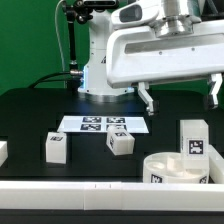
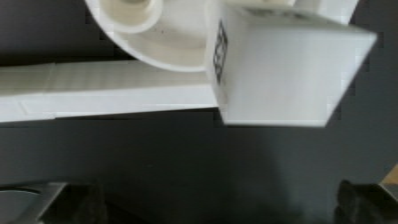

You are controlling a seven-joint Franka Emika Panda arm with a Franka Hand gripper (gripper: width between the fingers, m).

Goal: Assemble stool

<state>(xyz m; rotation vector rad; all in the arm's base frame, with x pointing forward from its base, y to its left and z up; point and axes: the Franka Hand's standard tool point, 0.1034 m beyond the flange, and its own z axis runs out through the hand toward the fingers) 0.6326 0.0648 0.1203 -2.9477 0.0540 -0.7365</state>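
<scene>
1. Nearest, a long white rail (image 1: 70,190) runs along the front edge of the black table (image 1: 30,115).
2. Just behind the rail, at the exterior view's right, lies the stool seat (image 1: 172,165); it is a thick white round disc with a raised rim and a sunken top; a black-and-white square tag sits on its side wall.
3. The upright leg (image 1: 194,138), a white block, stands at the seat's right side with a tag facing the camera; whether it touches the seat cannot be told.
4. Well apart from the seat, toward the exterior view's left, sit the left leg (image 1: 56,147) and the middle leg (image 1: 121,142); both are small white blocks with tags.
5. Just beyond them the marker board (image 1: 103,124) lies flat.
6. The gripper (image 1: 180,95) hangs above and to the near side of the seat, clear of it; its fingers are spread wide, released, with nothing between them.
7. Farthest stands the arm's base (image 1: 100,65).
8. Only the wrist view looks down on the parts; there the upright leg (image 2: 281,70) overlaps the seat's (image 2: 151,35) rim, with the rail (image 2: 98,90) alongside; two dark, blurred fingertips (image 2: 32,200) show bare table between them; only the exterior view shows the other two legs and the marker board.
</scene>
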